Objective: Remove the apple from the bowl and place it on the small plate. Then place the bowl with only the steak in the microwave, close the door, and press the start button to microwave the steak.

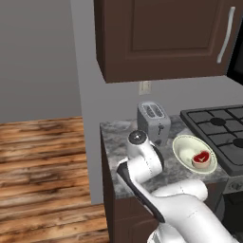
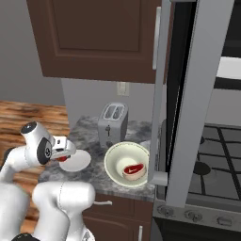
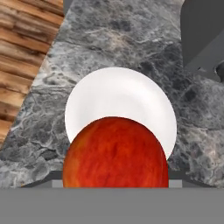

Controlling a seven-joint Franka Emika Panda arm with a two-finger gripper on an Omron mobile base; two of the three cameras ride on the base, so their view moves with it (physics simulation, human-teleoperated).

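Note:
My gripper (image 2: 64,154) is shut on the red apple (image 3: 115,153), which hangs just above the small white plate (image 3: 120,94) at the counter's left end. In the hand view the apple covers the plate's near edge and most of my fingers. To the right of the plate stands the cream bowl (image 2: 120,157) with the red steak (image 2: 133,170) alone inside it. In the left base view the bowl (image 1: 187,146) and steak (image 1: 201,158) sit beside the stove, and my arm hides the plate.
A silver toaster (image 2: 113,123) stands behind the bowl against the wall. The open microwave door (image 2: 186,94) hangs just right of the bowl. A black gas stove (image 1: 223,128) lies to the right. The marble counter (image 3: 109,39) ends at its left edge over the wooden floor (image 1: 42,166).

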